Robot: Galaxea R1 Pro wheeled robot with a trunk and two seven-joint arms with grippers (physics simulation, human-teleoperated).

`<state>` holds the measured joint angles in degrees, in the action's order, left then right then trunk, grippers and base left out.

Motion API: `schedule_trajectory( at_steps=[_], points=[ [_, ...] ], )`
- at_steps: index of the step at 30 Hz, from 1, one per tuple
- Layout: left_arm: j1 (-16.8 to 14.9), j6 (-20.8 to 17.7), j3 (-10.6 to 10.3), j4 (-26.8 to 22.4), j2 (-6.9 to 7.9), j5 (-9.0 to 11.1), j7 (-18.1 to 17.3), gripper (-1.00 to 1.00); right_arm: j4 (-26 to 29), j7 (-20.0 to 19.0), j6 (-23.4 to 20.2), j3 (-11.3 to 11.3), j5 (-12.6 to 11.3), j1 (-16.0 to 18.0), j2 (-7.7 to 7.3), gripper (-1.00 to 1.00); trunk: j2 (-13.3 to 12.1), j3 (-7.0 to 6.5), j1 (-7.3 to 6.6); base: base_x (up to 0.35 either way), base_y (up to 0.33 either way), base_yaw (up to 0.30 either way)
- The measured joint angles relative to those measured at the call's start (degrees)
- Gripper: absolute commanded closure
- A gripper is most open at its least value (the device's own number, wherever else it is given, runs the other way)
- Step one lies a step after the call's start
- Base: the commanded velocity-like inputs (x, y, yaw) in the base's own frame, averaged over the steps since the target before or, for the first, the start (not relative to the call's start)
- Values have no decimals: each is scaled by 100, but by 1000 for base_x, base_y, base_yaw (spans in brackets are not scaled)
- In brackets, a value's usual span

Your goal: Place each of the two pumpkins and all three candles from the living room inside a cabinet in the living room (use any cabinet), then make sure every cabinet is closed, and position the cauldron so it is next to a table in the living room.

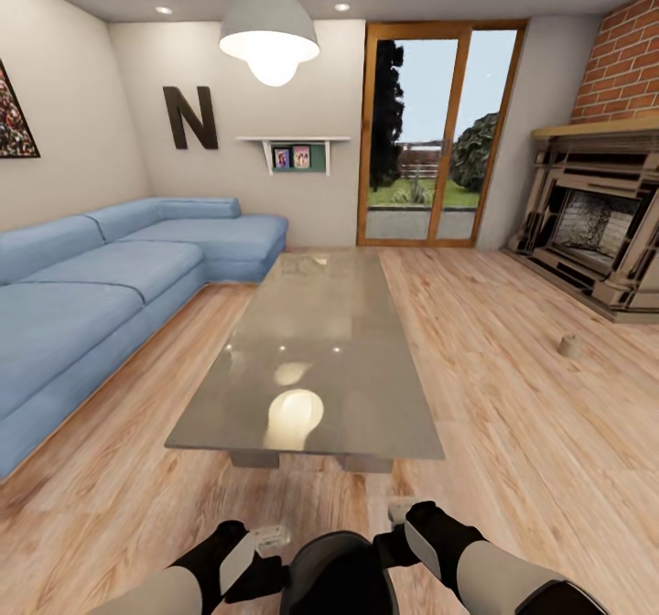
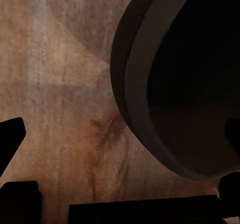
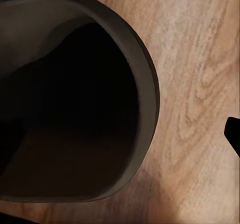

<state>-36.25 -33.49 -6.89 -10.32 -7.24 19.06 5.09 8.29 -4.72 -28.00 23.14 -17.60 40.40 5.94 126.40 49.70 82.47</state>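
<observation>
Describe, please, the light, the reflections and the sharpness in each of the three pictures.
Head view: the lit pendant lamp mirrors as a bright patch on the glass table; straight walls bend near the edges. Left wrist view: dim and soft, the cauldron inside is nearly black over the blurry wood floor. Right wrist view: brighter floor with clear grain, the cauldron's hollow dark.
</observation>
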Motion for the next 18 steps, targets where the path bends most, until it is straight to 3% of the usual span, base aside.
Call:
schedule_trajectory(
  at_steps=[8, 18],
  points=[
    [3, 6, 1, 15, 16, 1, 2, -100, 0, -1, -178, -1, 1, 0, -1, -100, -321, -144, -176, 0, 0, 0],
    [4, 18, 1, 16, 181, 8, -6, -100, 0, 1, -200, 10, 5, 0, 4, -100, -722, -323, -395, 0, 0, 0]
  ],
)
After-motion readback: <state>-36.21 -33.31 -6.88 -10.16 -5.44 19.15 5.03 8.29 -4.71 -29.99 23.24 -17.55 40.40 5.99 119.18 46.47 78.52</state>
